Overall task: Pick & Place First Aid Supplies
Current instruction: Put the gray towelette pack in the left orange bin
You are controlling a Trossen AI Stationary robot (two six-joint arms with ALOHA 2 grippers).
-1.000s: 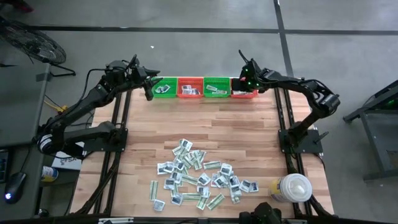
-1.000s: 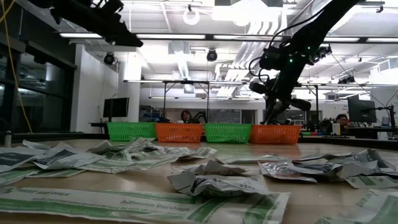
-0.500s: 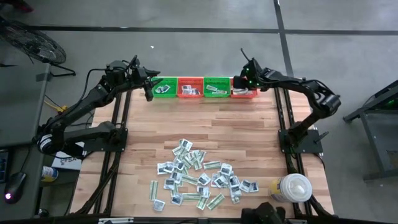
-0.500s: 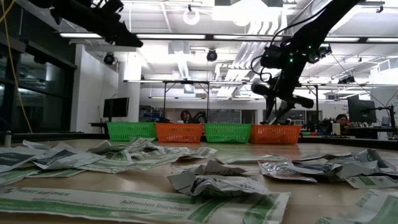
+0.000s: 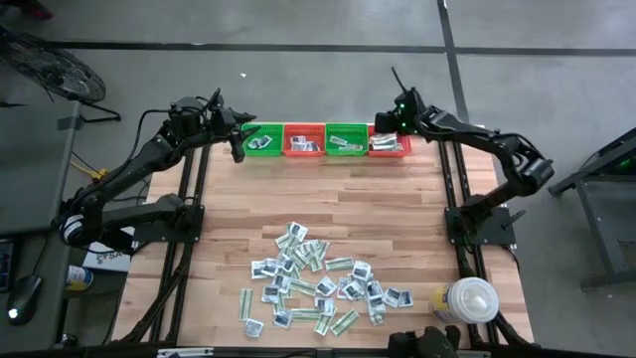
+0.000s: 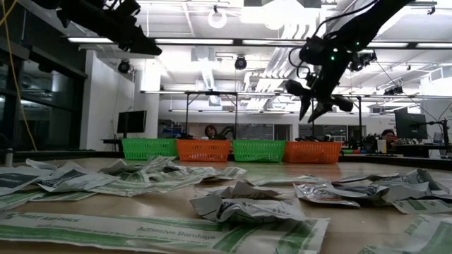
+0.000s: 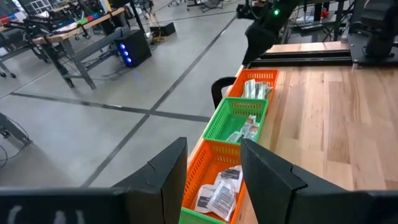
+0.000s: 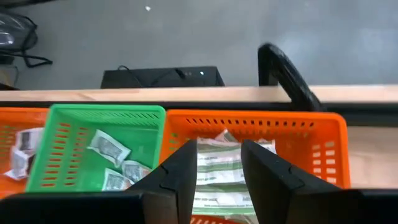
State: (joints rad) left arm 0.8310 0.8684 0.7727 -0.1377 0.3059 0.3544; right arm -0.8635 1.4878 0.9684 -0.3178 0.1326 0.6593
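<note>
Most first aid packets [image 5: 318, 290] lie heaped at the bench's [image 5: 328, 194] six o'clock; others fill the four baskets [image 5: 326, 140] at twelve. The right tool [image 8: 214, 163] hovers open and empty above the rightmost orange basket [image 8: 323, 134]; the left tool [image 7: 211, 167], open, hangs above the leftmost.

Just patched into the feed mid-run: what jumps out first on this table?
A scattered heap of first aid packets covers the near half of the table, and a row of four green and orange baskets lines the far edge, all holding packets. The right gripper hangs open and empty above the right-end orange basket; the left gripper, also open, waits by the left-end green basket.
</note>
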